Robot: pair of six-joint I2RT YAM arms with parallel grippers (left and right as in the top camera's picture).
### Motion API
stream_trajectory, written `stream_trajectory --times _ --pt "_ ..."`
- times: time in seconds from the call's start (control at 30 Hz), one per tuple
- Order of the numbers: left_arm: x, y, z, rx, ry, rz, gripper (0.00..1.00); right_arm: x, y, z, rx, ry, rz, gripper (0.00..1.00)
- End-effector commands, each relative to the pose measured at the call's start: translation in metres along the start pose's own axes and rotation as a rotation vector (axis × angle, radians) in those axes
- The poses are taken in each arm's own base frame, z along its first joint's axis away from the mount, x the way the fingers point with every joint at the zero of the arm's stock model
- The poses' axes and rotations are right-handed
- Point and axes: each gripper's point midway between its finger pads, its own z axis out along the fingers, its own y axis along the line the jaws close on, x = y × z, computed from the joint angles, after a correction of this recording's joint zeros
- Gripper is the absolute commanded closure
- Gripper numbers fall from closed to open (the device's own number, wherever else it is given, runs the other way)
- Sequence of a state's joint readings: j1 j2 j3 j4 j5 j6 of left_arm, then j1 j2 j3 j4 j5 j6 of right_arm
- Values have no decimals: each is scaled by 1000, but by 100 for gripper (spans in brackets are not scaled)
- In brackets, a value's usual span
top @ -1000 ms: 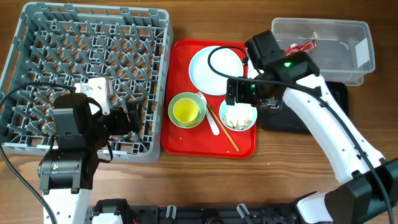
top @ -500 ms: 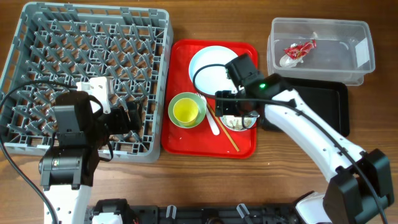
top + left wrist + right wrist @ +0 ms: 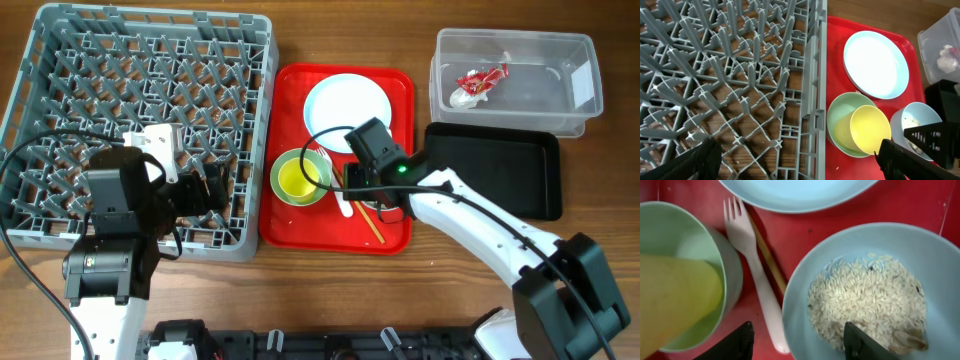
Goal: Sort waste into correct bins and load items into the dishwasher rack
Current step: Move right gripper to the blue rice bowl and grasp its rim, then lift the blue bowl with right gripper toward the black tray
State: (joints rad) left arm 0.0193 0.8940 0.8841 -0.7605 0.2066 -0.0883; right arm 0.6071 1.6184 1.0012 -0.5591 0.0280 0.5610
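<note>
your right gripper hangs with its jaws apart, straddling the left rim of the smooth, round pale blue bowl. grainy whitish food scraps lie heaped inside the bowl. your left gripper gapes wide over the grey plastic lattice dishwasher rack.

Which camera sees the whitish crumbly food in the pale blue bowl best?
The right wrist view: the whitish-beige crumbly food scraps show close up in the pale blue-white bowl. The left wrist view catches only part of the bowl; overhead, the right arm hides them.
</note>
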Motion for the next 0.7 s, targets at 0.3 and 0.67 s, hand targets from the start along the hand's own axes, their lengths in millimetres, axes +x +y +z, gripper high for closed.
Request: stream_trajectory --times 0.3,0.67 --pt "-4 -3 -3 7 -6 -1 0 14 -8 41 40 22 7 47" --pt "-5 -3 -3 7 -6 -1 0 7 -8 50 50 -5 17 52"
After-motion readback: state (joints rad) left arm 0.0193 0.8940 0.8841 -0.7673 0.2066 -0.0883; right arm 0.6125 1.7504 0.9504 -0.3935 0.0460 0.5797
